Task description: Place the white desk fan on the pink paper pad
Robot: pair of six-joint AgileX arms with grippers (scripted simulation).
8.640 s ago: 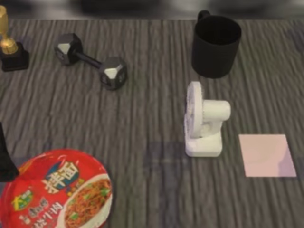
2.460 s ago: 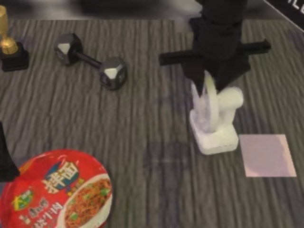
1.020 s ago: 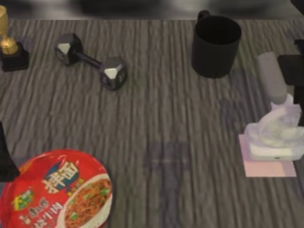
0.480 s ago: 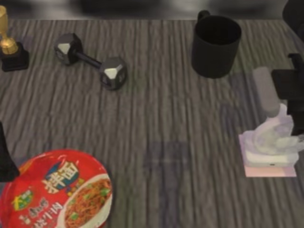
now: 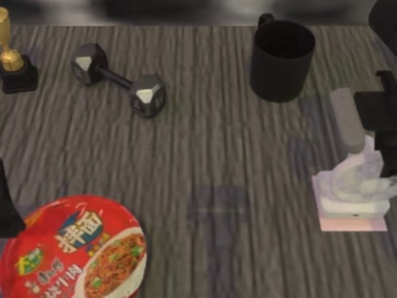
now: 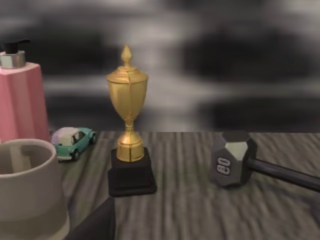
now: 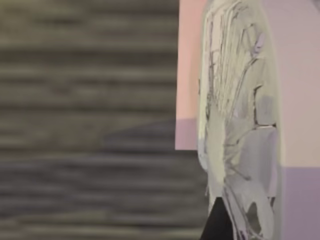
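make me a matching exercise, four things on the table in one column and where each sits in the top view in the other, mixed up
Things:
1. white desk fan
2. black mug
3. gold trophy
4. red noodle bowl

Places:
A. far left corner of the table
B. near left corner of the table
C. on the pink paper pad at the right edge
D. far side, right of centre

Pairs: 1-C, 2-D, 3-A, 4-B
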